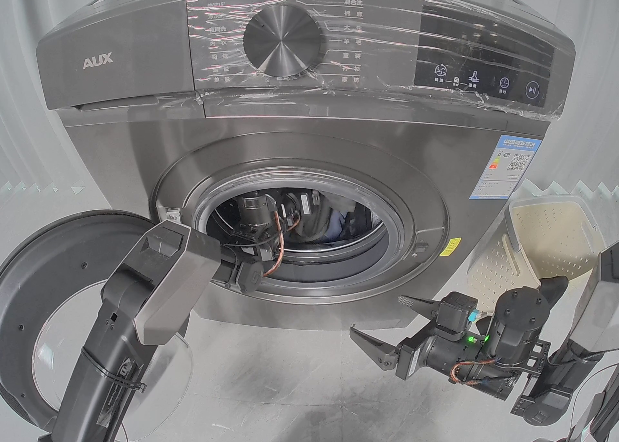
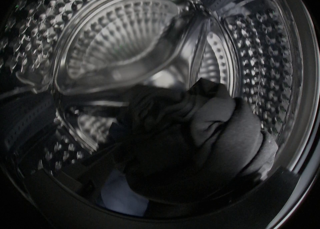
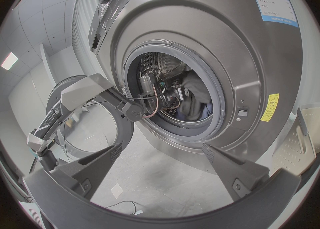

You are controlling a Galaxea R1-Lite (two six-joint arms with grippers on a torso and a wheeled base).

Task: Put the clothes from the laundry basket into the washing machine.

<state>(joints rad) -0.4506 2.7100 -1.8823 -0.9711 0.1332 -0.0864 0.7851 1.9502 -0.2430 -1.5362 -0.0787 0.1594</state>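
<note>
Spread wide and empty, the right gripper [image 1: 380, 317] is held low before the silver-grey front-loading washing machine [image 1: 335, 140], near the cream perforated plastic laundry basket [image 1: 554, 237], which is seen tilted at the machine's right side. The left gripper [image 3: 181, 94] is placed inside the dimpled steel drum [image 2: 110, 39], spread wide. Dark grey crumpled clothes [image 2: 213, 129] are piled in the drum, with a pale blue piece [image 2: 120, 196] beneath them. The machine's round door [image 1: 45, 295] is seen open at the left.

Left claw [image 3: 182, 93] is inside the drum [image 3: 163, 64] — laundry basket [image 1: 554, 237] cropped at edge.
</note>
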